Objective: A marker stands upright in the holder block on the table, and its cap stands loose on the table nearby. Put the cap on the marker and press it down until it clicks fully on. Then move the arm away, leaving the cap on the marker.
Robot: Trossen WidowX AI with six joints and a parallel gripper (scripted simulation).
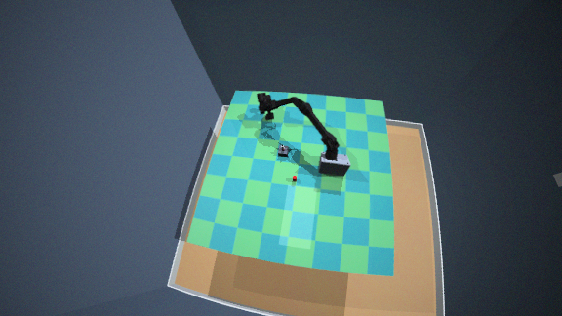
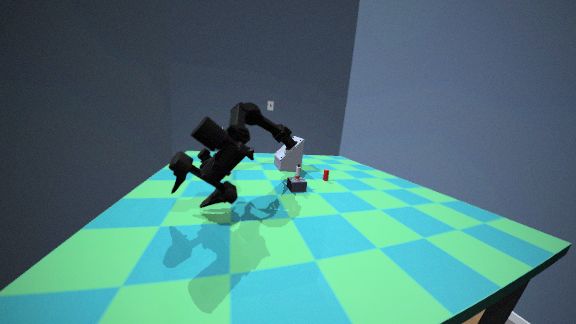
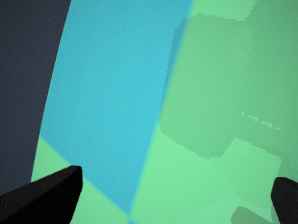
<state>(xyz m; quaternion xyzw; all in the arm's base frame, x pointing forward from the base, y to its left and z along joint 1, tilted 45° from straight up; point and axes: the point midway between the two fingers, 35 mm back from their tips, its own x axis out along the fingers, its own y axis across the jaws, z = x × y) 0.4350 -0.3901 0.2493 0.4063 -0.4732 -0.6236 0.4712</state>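
Observation:
The marker (image 1: 283, 146) (image 2: 298, 171) stands upright in the dark holder block (image 1: 285, 155) (image 2: 297, 186), its pale upper part showing and a little red low on it. The red cap (image 1: 295, 178) (image 2: 326, 175) stands upright and loose on the table, a short way from the block. My gripper (image 2: 187, 199) (image 3: 178, 183) is open and empty, its fingers wide apart. It hangs tilted above the table near one edge, well away from both marker and cap. The wrist view shows only the fingers, the checkered table top and shadows, not the marker or cap.
The arm's grey base box (image 1: 334, 166) (image 2: 289, 156) stands on the checkered table (image 1: 229, 212) (image 2: 350, 270), with the arm reaching from it towards one corner. The table edge shows at the left of the wrist view. Walls stand around the table.

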